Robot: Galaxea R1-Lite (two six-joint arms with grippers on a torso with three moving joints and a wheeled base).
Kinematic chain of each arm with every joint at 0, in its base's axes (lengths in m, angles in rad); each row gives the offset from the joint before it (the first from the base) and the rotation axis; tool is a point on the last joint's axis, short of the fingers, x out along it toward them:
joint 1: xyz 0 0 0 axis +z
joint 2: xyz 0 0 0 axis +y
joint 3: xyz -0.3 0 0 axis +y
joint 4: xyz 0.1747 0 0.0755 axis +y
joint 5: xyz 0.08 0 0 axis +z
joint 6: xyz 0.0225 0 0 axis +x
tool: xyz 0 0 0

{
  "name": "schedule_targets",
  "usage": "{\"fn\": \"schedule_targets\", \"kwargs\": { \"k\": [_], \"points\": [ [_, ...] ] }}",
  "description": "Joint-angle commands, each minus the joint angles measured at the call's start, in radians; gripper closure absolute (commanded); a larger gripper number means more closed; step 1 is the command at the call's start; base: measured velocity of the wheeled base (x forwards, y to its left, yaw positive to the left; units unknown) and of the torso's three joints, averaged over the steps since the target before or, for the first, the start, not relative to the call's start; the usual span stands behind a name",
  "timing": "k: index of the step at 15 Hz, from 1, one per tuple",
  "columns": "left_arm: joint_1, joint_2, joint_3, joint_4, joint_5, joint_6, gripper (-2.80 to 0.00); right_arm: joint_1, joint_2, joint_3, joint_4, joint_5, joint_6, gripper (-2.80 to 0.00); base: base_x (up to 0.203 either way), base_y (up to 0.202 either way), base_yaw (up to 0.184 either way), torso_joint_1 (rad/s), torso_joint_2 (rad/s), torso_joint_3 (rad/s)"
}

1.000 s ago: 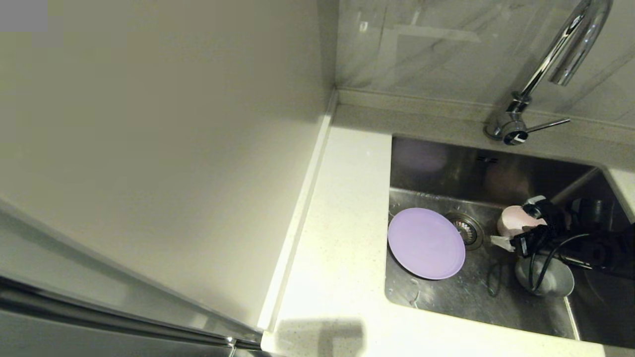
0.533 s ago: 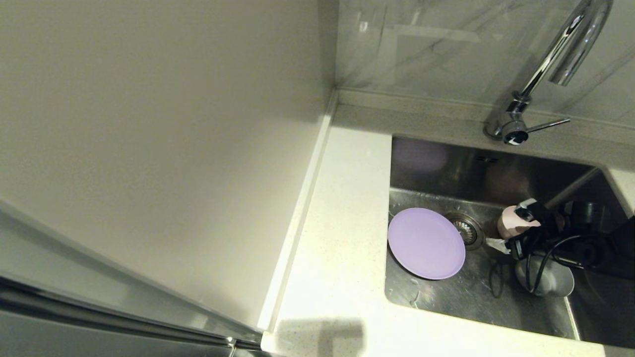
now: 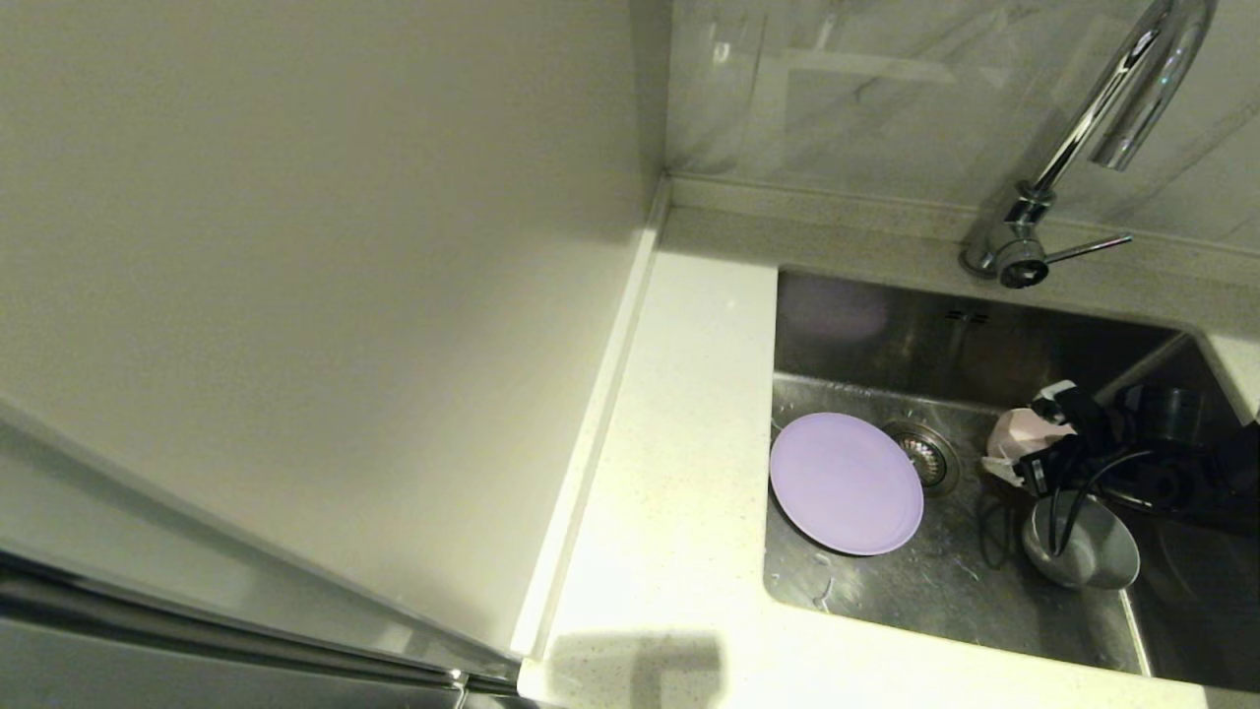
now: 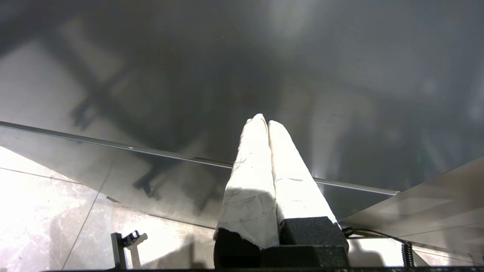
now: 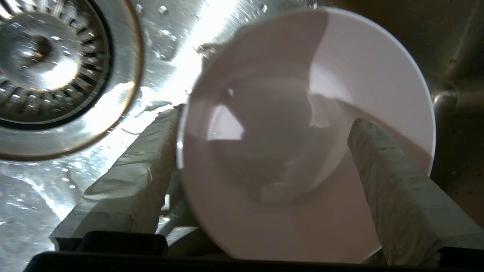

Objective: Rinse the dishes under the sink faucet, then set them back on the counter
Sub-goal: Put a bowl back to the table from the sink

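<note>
Three dishes sit in the square steel sink (image 3: 866, 335): one flat round lilac plate (image 3: 846, 483) against its left wall, one pale pink bowl (image 5: 302, 132) toward the back, one blue-grey bowl (image 3: 1093, 553) near the front right. The right gripper (image 5: 264, 124) stands spread, its taped fingers (image 5: 140, 170) either side of the pink bowl's rim (one inside, one outside). One round ribbed drain strainer (image 3: 923, 455) lies between plate and bowls. One curved chrome faucet (image 3: 1102, 118) rises behind. The left gripper (image 4: 264, 124) hangs clenched, away from the sink.

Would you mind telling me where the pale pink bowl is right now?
In the head view, the pale pink bowl sits in the sink, right of the drain strainer, between the right tool's open fingers.
</note>
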Motion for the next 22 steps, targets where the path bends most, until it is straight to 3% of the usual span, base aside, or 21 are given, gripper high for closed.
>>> {"fn": "schedule_targets", "kwargs": {
  "k": [1,14,15,22],
  "points": [
    [0.000,0.000,0.002,-0.001,0.000,0.000,0.00,-0.005,0.016,-0.003,-0.004,0.002,-0.004,-2.80,0.000,0.000,0.000,0.000,0.00,0.000],
    [0.000,0.000,0.003,-0.001,0.000,0.001,0.00,-0.010,-0.006,0.064,-0.006,0.002,0.001,-2.80,0.000,0.000,0.000,0.000,0.00,0.000],
    [0.000,0.000,0.002,-0.001,0.000,0.000,0.00,-0.012,0.000,0.063,-0.007,0.002,-0.001,0.00,0.000,0.000,0.000,0.000,0.00,0.000],
    [0.000,0.000,0.002,-0.001,0.000,0.000,0.00,-0.016,0.009,0.055,-0.009,-0.006,0.002,0.00,0.000,0.000,0.000,0.000,0.00,0.000]
  ]
}}
